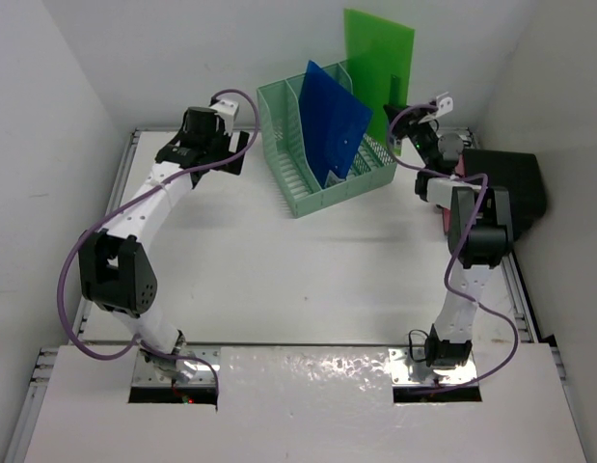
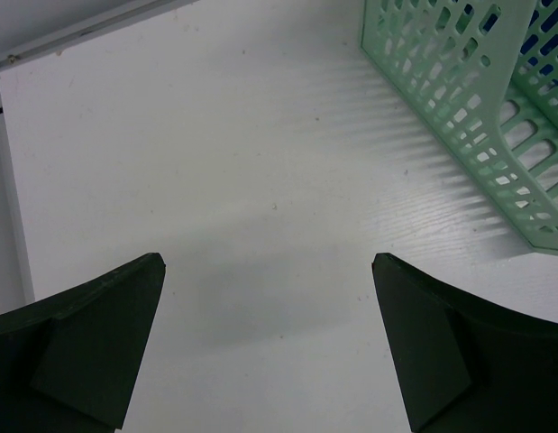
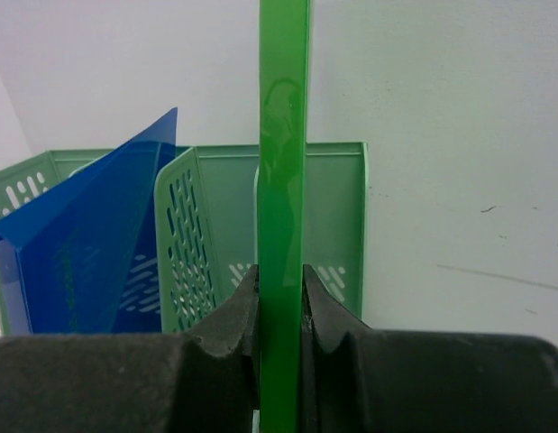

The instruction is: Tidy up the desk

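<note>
On my overhead feed the desk [image 1: 308,280] is the big white top that the mint-green file rack [image 1: 317,183] stands on. It runs out from under the rack on every side, with a thin metal rail along its edge well to the rack's left.

Left of the rack, the left arm [image 1: 149,207] reaches up from the near edge, a purple cable [image 1: 81,251] looping beside it. The left gripper [image 1: 232,152] hangs just beside the rack's left wall. From its wrist camera I see both black fingers [image 2: 98,343] spread wide with only bare desk between them, and the rack's slotted corner [image 2: 459,117] off to the upper right. It holds nothing.

Inside the rack, a blue folder [image 1: 332,121] stands in one of the middle slots and leans toward the rack's right end. Its top corner rises above the dividers.

Over the rack's right end a green folder [image 1: 380,58] stands upright, taller than the rack. The right gripper [image 1: 396,121] is just to the rack's right and has its jaws pinched narrow on that sheet. The right wrist camera shows the sheet edge-on [image 3: 283,135], clamped between the two pads [image 3: 233,316]. From there it lines up with the rack's end compartment [image 3: 337,207]. I cannot tell whether its bottom edge is inside a slot.

Well to the right of the rack, a black box [image 1: 510,188] sits at the desk's edge.
</note>
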`<state>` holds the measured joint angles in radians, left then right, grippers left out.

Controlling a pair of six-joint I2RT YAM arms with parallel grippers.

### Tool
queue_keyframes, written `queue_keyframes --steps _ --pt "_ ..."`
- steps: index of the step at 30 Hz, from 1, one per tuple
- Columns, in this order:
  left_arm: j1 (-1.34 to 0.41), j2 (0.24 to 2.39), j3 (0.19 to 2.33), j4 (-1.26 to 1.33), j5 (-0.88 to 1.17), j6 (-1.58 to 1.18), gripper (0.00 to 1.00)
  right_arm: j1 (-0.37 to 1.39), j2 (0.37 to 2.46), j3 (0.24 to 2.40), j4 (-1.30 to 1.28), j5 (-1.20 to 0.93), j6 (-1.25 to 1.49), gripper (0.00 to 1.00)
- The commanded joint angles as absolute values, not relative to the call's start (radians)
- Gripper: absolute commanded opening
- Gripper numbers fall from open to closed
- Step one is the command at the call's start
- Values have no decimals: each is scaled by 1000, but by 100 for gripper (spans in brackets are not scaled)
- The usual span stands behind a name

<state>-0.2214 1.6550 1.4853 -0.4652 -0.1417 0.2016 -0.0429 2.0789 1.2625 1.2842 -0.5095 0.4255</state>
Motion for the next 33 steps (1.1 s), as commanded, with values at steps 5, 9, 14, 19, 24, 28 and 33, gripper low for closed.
queue_keyframes --steps 5,9,14,19,24,28,33 --pt "-209 1651 1522 -443 -143 213 99 -8 2174 1256 1690 -534 374 0" --pt "-207 1652 1520 -445 -135 216 100 24 2229 1253 1694 -551 338 0" --pt "-207 1654 1522 -445 -124 221 99 38 2282 1287 1674 -542 305 0" --pt "-206 1652 1517 -445 -118 227 100 38 2299 1313 1652 -546 330 0" --pt "-206 1661 1516 -445 -107 224 100 40 2255 1293 1477 -502 394 0" --pt "-190 1670 1532 -454 -54 210 100 95 2177 1166 1428 -485 395 0" --pt "-173 1675 1543 -462 -46 207 100 186 2069 1056 1370 -445 353 0"
